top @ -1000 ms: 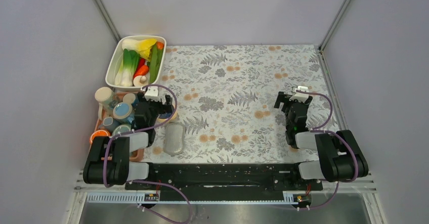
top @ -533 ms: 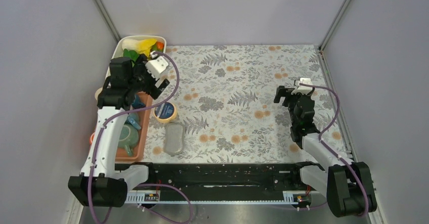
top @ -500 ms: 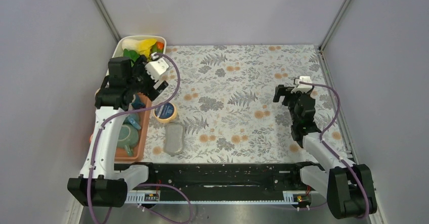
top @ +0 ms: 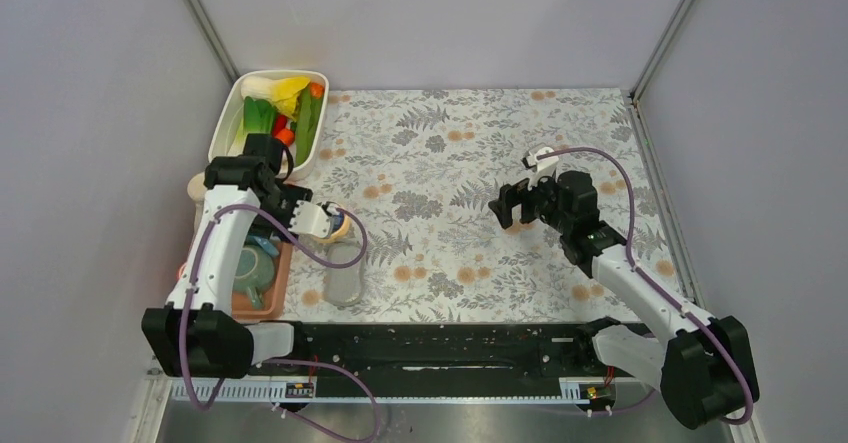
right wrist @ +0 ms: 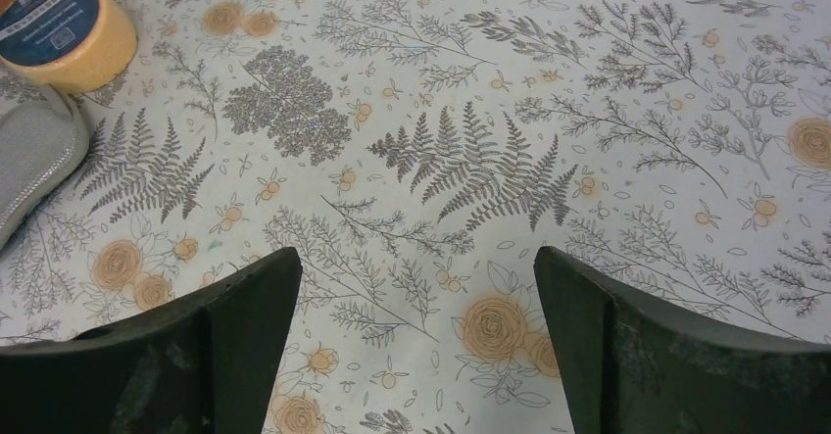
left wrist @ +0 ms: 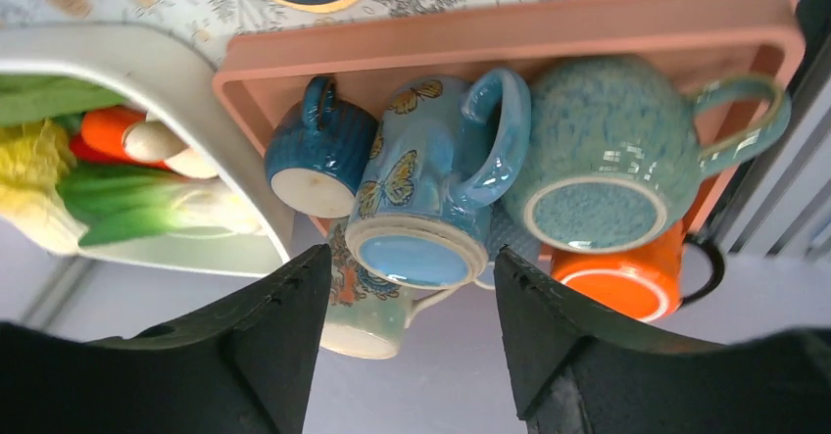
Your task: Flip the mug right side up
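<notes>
Several mugs stand bottom up in an orange tray (left wrist: 510,27) at the table's left edge. In the left wrist view the light-blue butterfly mug (left wrist: 431,174) is in the middle, a dark blue mug (left wrist: 314,155) on one side and a speckled teal mug (left wrist: 608,150) on the other. An orange mug (left wrist: 627,282) and a patterned cream mug (left wrist: 358,307) stand beyond. My left gripper (left wrist: 413,250) is open, its fingers either side of the butterfly mug's base with a gap showing on both sides. My right gripper (right wrist: 416,252) is open over bare floral cloth mid-table (top: 510,206).
A white tub of vegetables (top: 262,113) sits at the back left, just behind the tray. A yellow tape roll (right wrist: 64,18) and a grey pouch (right wrist: 29,155) lie on the cloth right of the tray. Walls close in on the left and right.
My left arm came away from the vegetable tub to hover over the tray, and its jaws narrowed. My right arm reached left toward the table's middle, still open.
</notes>
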Robot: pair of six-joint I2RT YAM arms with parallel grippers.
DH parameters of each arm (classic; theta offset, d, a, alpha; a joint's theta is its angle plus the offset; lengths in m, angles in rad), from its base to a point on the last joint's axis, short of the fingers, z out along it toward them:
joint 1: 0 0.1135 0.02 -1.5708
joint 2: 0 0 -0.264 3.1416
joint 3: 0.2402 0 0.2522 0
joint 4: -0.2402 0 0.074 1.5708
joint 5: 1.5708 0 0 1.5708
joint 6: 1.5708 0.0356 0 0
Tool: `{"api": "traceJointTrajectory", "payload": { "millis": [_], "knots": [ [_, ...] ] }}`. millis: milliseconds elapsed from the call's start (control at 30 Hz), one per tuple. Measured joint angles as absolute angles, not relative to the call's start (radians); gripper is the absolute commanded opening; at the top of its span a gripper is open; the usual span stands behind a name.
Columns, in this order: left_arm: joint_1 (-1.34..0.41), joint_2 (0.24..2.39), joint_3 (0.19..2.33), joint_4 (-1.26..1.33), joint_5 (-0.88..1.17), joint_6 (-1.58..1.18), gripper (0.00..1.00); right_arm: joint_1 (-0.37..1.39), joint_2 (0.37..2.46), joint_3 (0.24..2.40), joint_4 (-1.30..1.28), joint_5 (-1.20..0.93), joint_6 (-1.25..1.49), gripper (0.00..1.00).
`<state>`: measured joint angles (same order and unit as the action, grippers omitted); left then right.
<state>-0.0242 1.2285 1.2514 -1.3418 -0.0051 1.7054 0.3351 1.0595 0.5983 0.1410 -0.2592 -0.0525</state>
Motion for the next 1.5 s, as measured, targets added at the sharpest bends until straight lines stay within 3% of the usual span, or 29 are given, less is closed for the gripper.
{"api": "traceJointTrajectory", "payload": {
  "millis": [200, 567, 767, 933, 1100, 1267, 1500],
  "knots": [
    [-0.014, 1.341, 1.251, -1.372, -0.077, 1.857, 0.61, 0.343, 1.015, 0.569, 0.128, -0.303, -0.048, 0.99],
    [-0.011, 1.425, 1.116, -1.288, -0.093, 1.852, 0.47, 0.343, 0.931, 0.521, 0.161, -0.309, -0.043, 0.99],
    [-0.009, 1.479, 1.114, -1.221, -0.131, 1.822, 0.46, 0.343, 0.927, 0.521, 0.159, -0.316, -0.043, 0.99],
    [-0.006, 1.512, 1.118, -1.143, -0.145, 1.799, 0.46, 0.343, 0.895, 0.519, 0.160, -0.332, -0.042, 0.99],
    [-0.006, 1.512, 1.142, -1.103, -0.146, 1.760, 0.54, 0.343, 0.879, 0.517, 0.160, -0.335, -0.039, 0.99],
    [-0.006, 1.507, 1.203, -1.187, -0.139, 1.707, 0.62, 0.343, 0.877, 0.516, 0.160, -0.339, -0.033, 0.99],
    [-0.006, 1.436, 1.122, -1.293, -0.174, 1.674, 0.62, 0.343, 0.874, 0.515, 0.160, -0.351, -0.028, 0.99]
  ]
}}
